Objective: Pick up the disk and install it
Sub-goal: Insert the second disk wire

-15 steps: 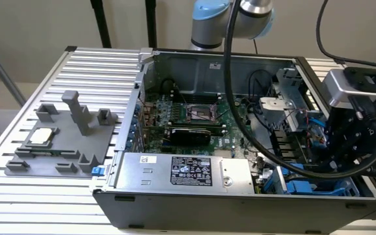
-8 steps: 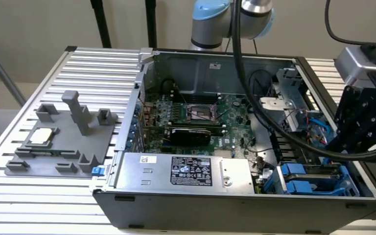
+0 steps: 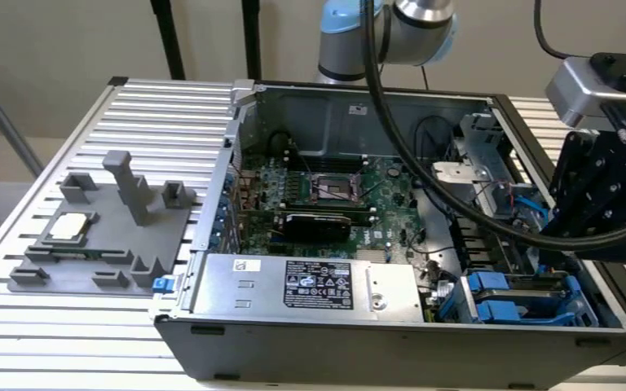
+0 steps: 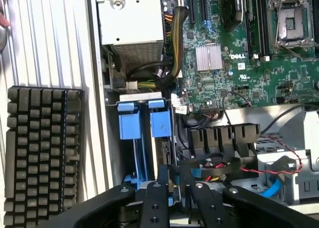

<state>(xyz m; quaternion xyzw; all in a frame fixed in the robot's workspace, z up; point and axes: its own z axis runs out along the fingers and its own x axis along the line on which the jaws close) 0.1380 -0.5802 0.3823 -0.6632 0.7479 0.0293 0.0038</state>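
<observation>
Gripper (image 4: 177, 180) hangs above the drive bay, fingers (image 4: 155, 198) pressed together and holding nothing; the disk (image 4: 160, 122) sits in the bay.

Bench is a ribbed aluminium slat table (image 3: 30, 301), silver, spanning the frame. On it: open PC case (image 3: 400, 342), centre to right, and a grey fixture plate (image 3: 101, 244) at left with upright pegs and blocks, a small gap from the case's left wall. Wrist view: same slats (image 4: 45, 38) upper left, with a black keyboard-like grid (image 4: 42, 148) lying on them at lower left.
</observation>
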